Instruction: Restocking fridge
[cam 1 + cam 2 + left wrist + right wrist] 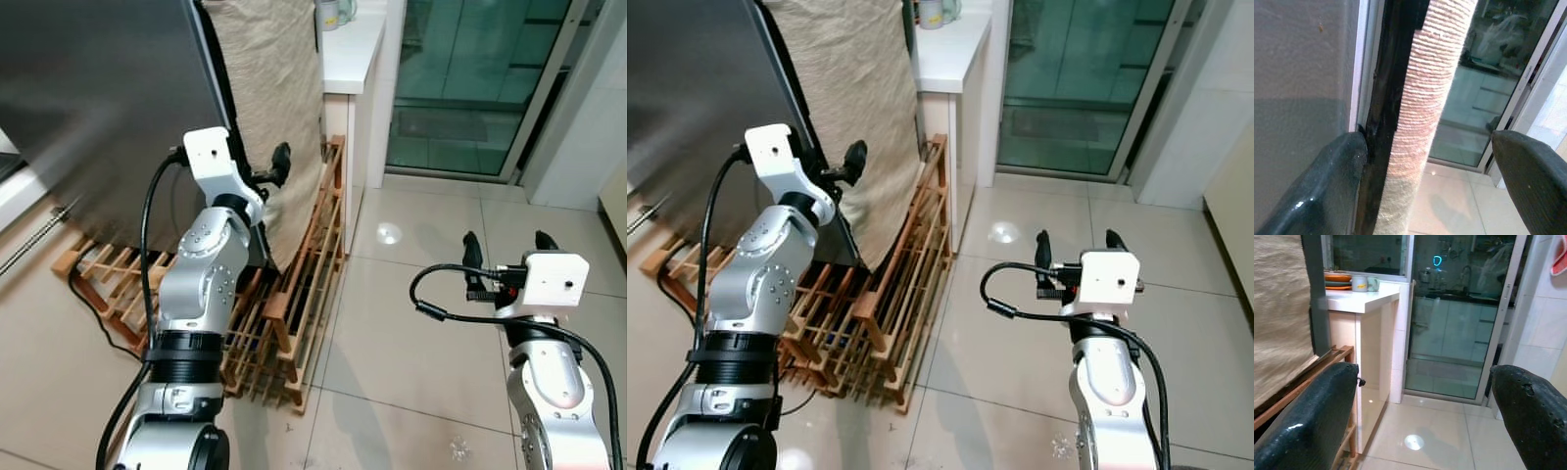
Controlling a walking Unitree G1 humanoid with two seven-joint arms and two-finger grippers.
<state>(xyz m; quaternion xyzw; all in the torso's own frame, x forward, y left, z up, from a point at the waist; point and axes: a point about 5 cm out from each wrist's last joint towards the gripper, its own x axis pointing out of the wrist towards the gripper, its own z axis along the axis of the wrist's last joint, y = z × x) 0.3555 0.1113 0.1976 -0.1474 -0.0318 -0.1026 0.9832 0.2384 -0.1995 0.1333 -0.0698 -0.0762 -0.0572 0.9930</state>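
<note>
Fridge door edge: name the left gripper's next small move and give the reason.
Probably close the left gripper on the fridge door edge, then pull. Its jaws stand open, one finger against the door's black seal, the other out past the cloth hanging beside it, so nothing is gripped yet. The right gripper hangs open over the floor tiles.

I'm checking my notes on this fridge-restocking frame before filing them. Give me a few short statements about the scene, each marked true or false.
1. The left gripper is at the edge of the fridge door. True.
2. The right gripper holds a bottle. False: its fingers are open and hold nothing, above the tiled floor.
3. A wooden rack lies on the floor beside the fridge. True.
4. A woven cloth hangs by the fridge. True.
5. The white counter is bare. False: a mug and plates stand on it.
</note>
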